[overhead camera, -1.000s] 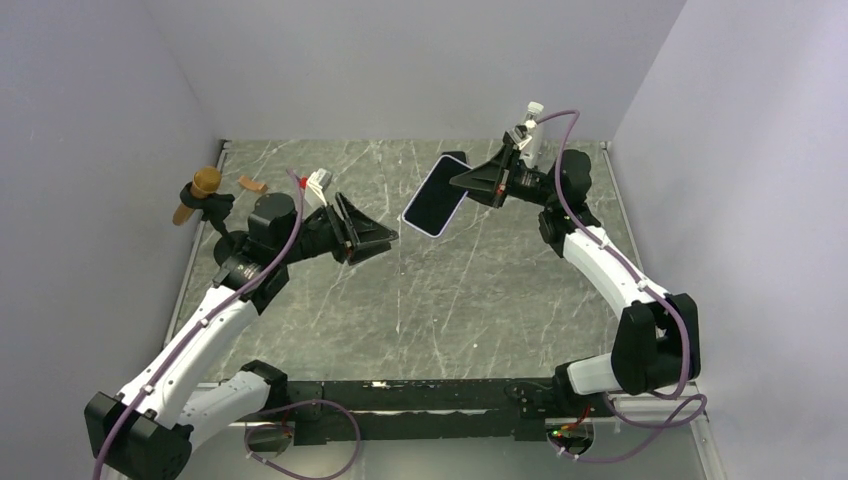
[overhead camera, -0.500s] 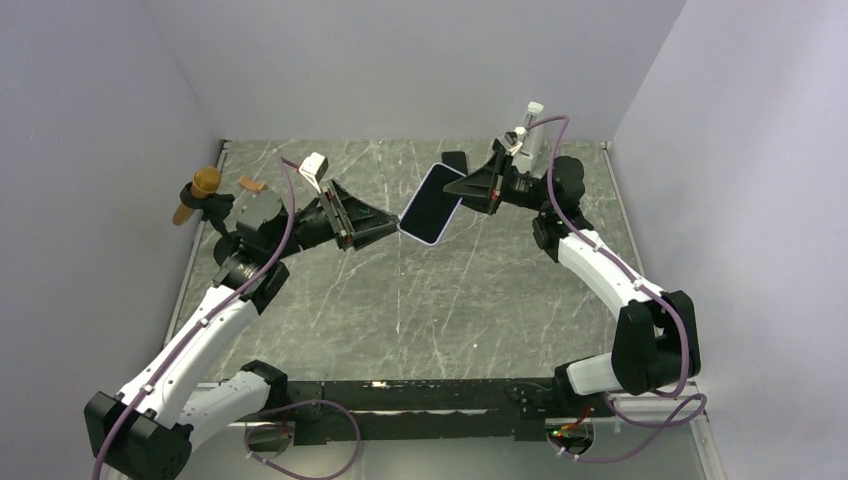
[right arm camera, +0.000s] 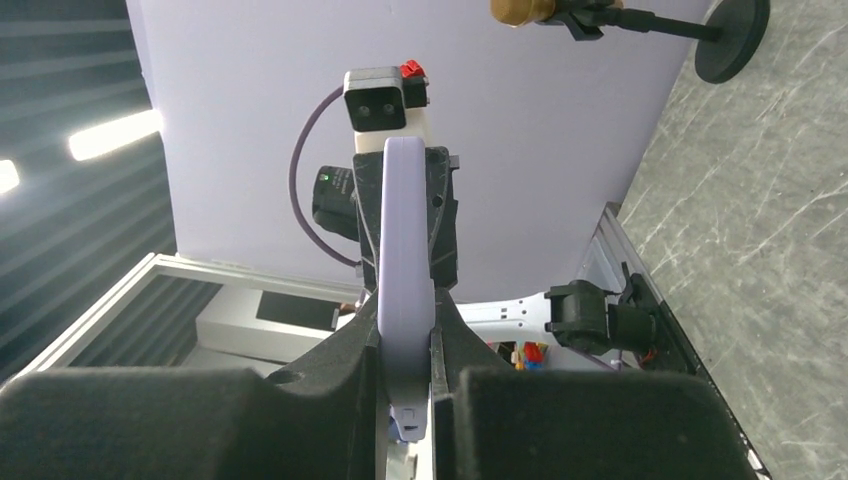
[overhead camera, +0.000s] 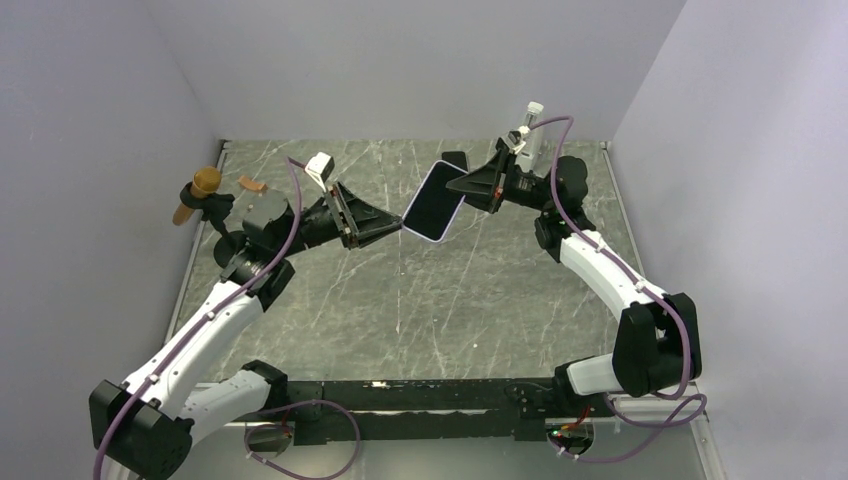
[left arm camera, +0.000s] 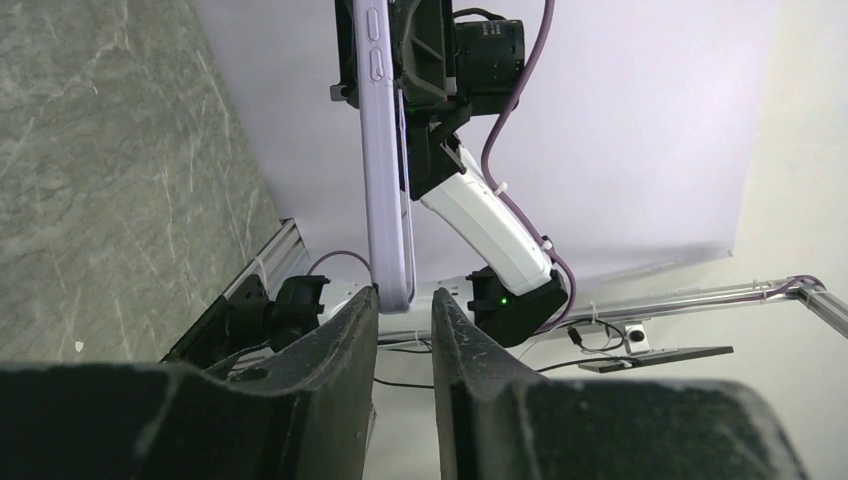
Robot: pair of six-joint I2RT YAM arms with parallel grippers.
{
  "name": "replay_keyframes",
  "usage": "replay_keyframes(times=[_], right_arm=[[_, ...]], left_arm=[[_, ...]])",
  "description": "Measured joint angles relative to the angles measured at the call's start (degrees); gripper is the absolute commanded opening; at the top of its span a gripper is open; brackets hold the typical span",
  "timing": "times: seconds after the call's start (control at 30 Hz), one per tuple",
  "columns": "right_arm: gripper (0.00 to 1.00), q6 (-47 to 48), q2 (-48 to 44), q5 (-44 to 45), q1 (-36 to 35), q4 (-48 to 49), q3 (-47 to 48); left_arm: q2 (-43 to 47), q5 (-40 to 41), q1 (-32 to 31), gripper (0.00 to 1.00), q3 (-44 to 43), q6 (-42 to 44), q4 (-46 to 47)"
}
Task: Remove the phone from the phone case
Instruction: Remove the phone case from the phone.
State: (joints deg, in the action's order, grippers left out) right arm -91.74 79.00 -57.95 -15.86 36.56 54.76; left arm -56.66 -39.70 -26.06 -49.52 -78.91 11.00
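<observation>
My right gripper (overhead camera: 464, 187) is shut on one end of the pale lavender phone case (overhead camera: 429, 238) and holds it tilted in the air, the phone's dark screen (overhead camera: 432, 203) facing up. In the right wrist view the case (right arm camera: 405, 240) stands edge-on, clamped between my right gripper's (right arm camera: 407, 316) pads. My left gripper (overhead camera: 399, 226) is at the case's lower free corner. In the left wrist view the case (left arm camera: 385, 150) hangs edge-on, its end just at the tips of my left gripper (left arm camera: 403, 298). It rests against one finger, with a small gap to the other.
A gold-headed microphone on a black stand (overhead camera: 200, 188) sits at the table's far left, also in the right wrist view (right arm camera: 520, 10). A small orange piece (overhead camera: 252, 185) lies beside it. A dark flat object (overhead camera: 456, 159) lies behind the phone. Walls enclose three sides.
My left gripper has swung right and up to the case's lower corner, and its jaws have narrowed. My right gripper has shifted the phone slightly left and down toward it.
</observation>
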Motion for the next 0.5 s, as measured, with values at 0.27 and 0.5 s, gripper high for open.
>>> replay_keyframes(times=[0.27, 0.5], right_arm=[[0.00, -0.44, -0.07, 1.01, -1.46, 0.20, -0.28], [0.00, -1.29, -0.07, 1.57, -3.26, 1.73, -1.16]], left_arm=[[-2.93, -0.94, -1.60, 0.29, 0.13, -1.33, 2.08], [-3.58, -1.77, -2.89, 0.25, 0.26, -2.62, 3.06]])
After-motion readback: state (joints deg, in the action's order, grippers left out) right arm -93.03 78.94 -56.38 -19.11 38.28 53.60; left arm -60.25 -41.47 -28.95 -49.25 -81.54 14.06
